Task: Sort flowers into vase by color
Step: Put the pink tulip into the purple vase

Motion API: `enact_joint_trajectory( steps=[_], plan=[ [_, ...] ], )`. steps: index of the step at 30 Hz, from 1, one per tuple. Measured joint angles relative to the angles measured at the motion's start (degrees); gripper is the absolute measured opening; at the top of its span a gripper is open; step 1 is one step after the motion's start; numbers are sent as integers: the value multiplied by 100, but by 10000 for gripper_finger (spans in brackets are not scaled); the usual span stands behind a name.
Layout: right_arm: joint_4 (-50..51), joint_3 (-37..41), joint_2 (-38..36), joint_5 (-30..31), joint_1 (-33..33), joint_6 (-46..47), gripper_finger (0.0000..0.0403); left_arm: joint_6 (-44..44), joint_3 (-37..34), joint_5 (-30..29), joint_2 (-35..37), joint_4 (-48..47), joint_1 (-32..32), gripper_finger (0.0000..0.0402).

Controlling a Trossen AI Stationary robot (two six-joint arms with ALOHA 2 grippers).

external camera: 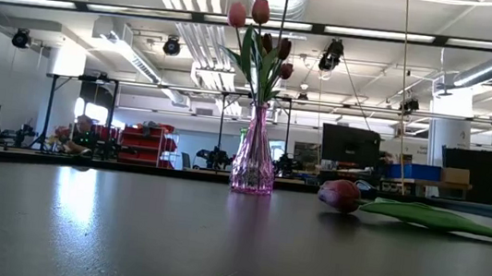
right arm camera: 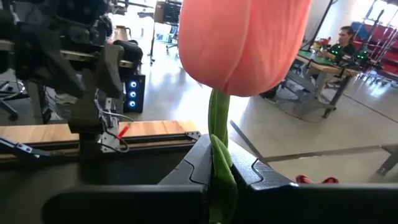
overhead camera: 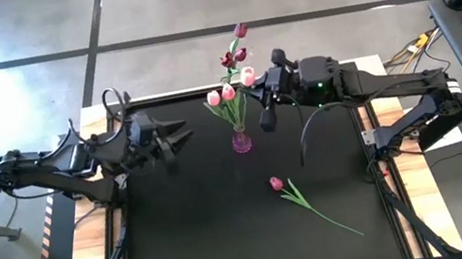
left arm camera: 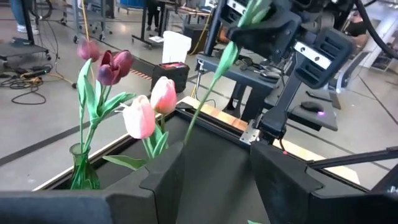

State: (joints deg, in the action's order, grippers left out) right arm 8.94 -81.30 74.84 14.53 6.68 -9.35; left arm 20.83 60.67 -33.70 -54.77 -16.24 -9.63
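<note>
A black table top [overhead camera: 230,234] sits in a large workshop, with grey floor beyond its far edge and a person [right arm camera: 346,38] seated at a bench in the background.

The right gripper [overhead camera: 266,109] hangs over the far middle of the table, its fingers [right arm camera: 261,177] pressed together on the green stem of a pink tulip [right arm camera: 242,40], whose head stands just above them. At about seven o'clock from it, just beside, stands the pink glass vase [overhead camera: 241,140], near the table's twelve o'clock edge. It holds two light pink tulips [overhead camera: 220,95] and, leaning out past the far edge, what look like three maroon tulips [overhead camera: 235,53], though their heads overlap in the high view.

Farther out at nine o'clock, well apart from the vase, the left gripper [overhead camera: 183,140] waits with its fingers [left arm camera: 165,180] spread and nothing between them.

At about five o'clock from the vase, one pink tulip [overhead camera: 277,183] lies flat on the table, stem trailing toward the near right corner.
</note>
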Motion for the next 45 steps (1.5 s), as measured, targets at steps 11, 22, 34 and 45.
enact_joint_trajectory(
  steps=[11, 22, 34, 45],
  plan=[
    [-165, -6, 420, 5, 24, -101, 9, -30, -13, -99, 93, -52, 0, 150],
    [-154, -7, 553, 10, 22, 180, 12, -32, -13, -133, 82, -93, 0, 150],
    [-119, -7, 387, 51, -17, 895, 13, -34, -13, -133, 89, -154, 0, 150],
    [153, 7, 404, 57, -128, 1096, 13, -33, -13, -130, 92, -154, -2, 150]
  ],
)
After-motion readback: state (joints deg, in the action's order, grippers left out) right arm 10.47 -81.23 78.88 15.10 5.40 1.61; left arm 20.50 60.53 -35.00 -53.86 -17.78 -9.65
